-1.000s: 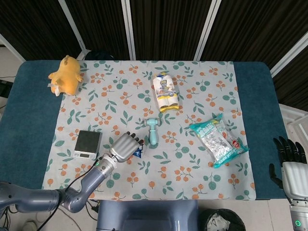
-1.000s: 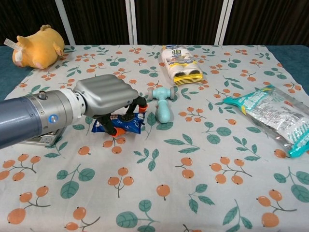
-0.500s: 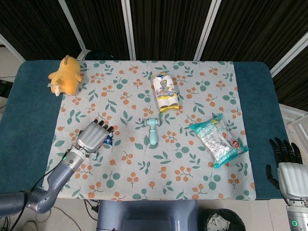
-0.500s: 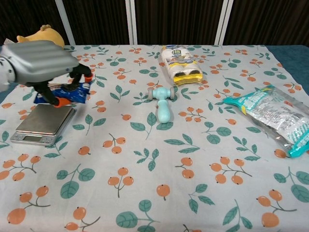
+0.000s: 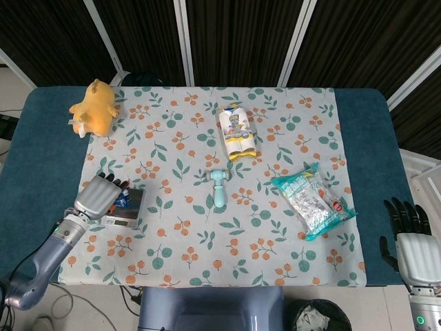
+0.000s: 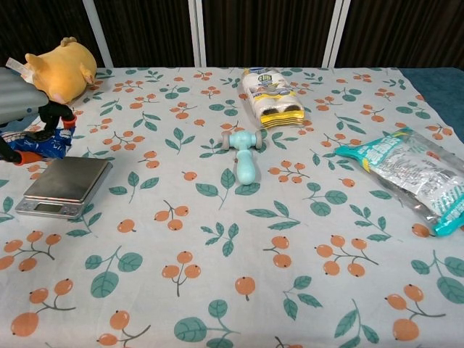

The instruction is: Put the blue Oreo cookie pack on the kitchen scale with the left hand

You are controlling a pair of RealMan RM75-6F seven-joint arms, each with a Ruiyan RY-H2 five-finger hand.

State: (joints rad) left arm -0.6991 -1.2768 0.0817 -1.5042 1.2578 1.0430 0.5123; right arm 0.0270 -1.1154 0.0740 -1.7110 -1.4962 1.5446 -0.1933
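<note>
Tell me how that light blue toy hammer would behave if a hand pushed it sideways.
The toy hammer looks like rigid plastic, so it would probably slide or pivot stiffly on the patterned tablecloth. Its rounded handle might roll a little, though the crosswise head should stop it.

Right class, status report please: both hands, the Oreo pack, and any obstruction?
Left robot hand holds blue Oreo pack above and left of the kitchen scale. Right robot hand open, idle. Scale platform unobstructed.
</note>
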